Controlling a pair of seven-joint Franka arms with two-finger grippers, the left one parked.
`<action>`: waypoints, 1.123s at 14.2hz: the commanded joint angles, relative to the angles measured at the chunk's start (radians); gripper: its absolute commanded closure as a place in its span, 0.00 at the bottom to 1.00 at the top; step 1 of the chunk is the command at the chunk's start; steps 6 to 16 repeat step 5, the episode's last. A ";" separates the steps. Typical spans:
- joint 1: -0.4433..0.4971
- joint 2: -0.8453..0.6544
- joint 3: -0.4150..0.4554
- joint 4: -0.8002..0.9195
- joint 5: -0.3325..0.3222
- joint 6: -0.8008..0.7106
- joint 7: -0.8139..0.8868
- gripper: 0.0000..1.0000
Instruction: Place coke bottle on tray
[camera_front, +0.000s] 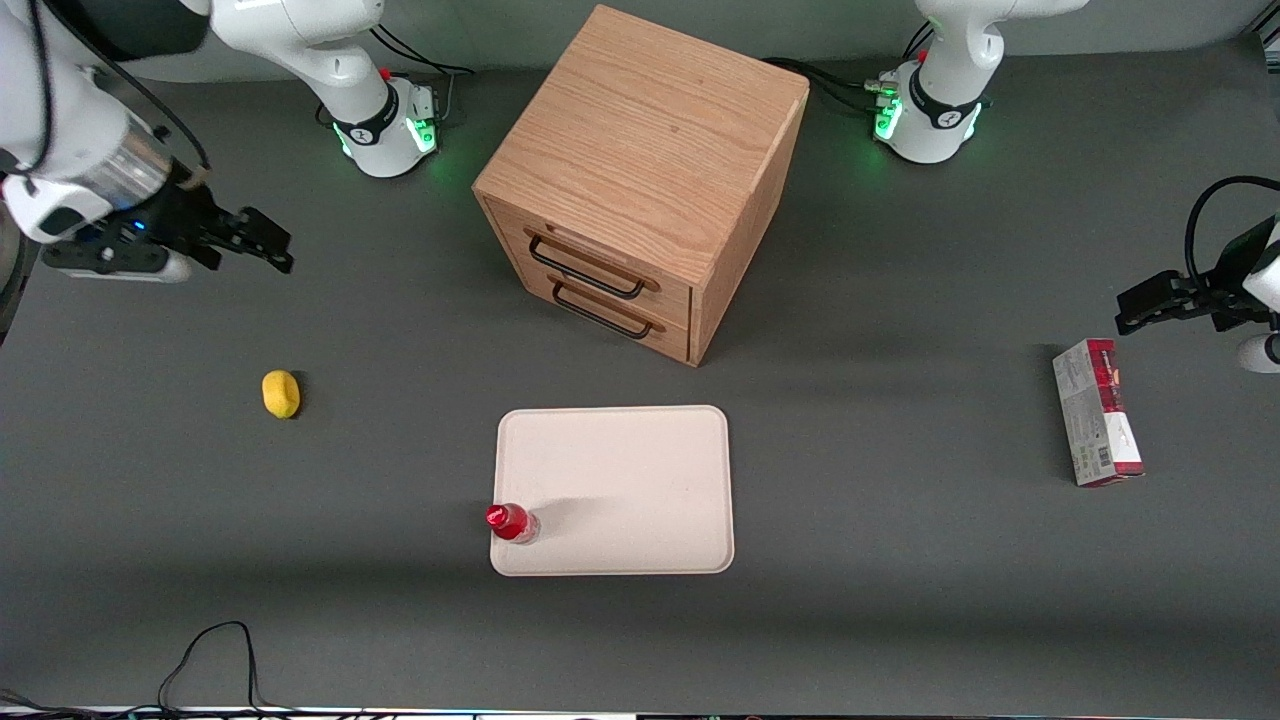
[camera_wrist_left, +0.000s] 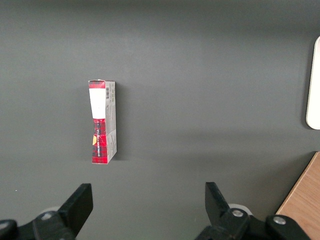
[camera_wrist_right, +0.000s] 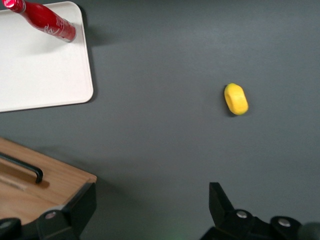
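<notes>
The coke bottle (camera_front: 512, 522), small and red with a red cap, stands upright on the pale pinkish-cream tray (camera_front: 630, 480), in the tray's corner nearest the front camera on the working arm's side. It also shows in the right wrist view (camera_wrist_right: 47, 21), on the tray (camera_wrist_right: 45, 75). My gripper (camera_front: 268, 247) is open and empty, raised above the table toward the working arm's end, well away from the bottle and farther from the front camera than it. Its two black fingers (camera_wrist_right: 75, 210) stand wide apart with only bare table between them.
A wooden drawer cabinet (camera_front: 640, 170) with two black handles stands farther from the front camera than the tray. A yellow lemon (camera_front: 281, 393) lies on the table below my gripper, nearer the camera. A red-and-grey carton box (camera_front: 1097, 412) lies toward the parked arm's end.
</notes>
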 joint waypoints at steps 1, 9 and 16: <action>0.006 0.009 -0.017 0.045 0.025 -0.050 -0.031 0.00; 0.004 0.041 -0.016 0.107 -0.018 -0.080 -0.001 0.00; 0.004 0.041 -0.016 0.107 -0.018 -0.080 -0.001 0.00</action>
